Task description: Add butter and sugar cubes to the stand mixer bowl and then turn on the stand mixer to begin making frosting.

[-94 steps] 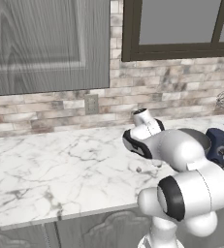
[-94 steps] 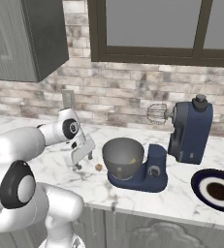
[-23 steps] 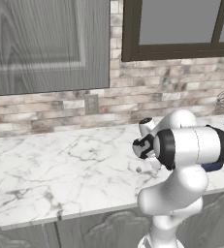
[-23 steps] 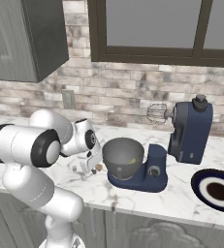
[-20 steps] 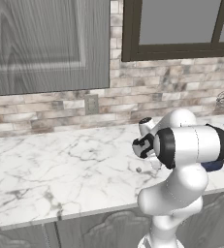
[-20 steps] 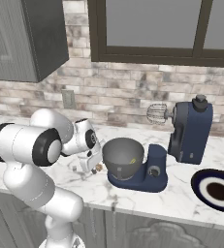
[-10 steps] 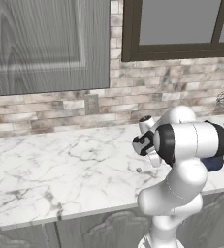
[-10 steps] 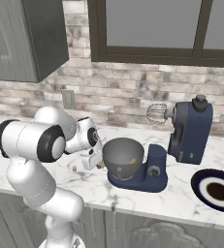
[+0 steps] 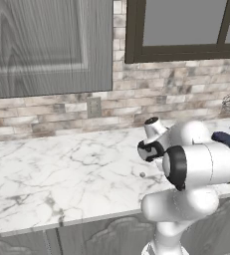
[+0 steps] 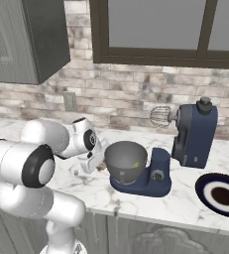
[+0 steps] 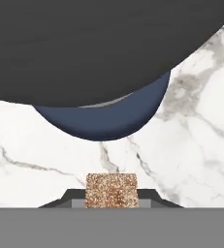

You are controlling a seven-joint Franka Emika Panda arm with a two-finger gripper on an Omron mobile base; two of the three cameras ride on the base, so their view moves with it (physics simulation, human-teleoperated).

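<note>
A sugar cube, speckled tan-orange, sits squarely between the two dark finger tips (image 11: 147, 197) in the hand view, and the tips press against its left and right sides, so the end effector (image 11: 111, 199) is clamped on the sugar cube. Beyond the cube in that view lie the white marble table (image 11: 196, 145), the rounded navy base of the stand mixer (image 11: 104, 118) and the dark underside of its grey bowl (image 11: 99, 43), looming close above.

From the right base view, the end effector (image 10: 97, 163) is low over the table, just left of the bowl (image 10: 126, 159) and near its rim. The bowl sits on the mixer's navy base (image 10: 145, 181); the head (image 10: 195, 134) is tilted back, and the wire whisk (image 10: 159, 117) hangs in the air well above the bowl. A dark round plate (image 10: 221, 194) with a white ring lies on the table to the right of the mixer.

In the left base view, another sugar cube shows as a small pale lump on the table, just left of the white arm (image 9: 196, 164). It touches nothing besides the marble.
</note>
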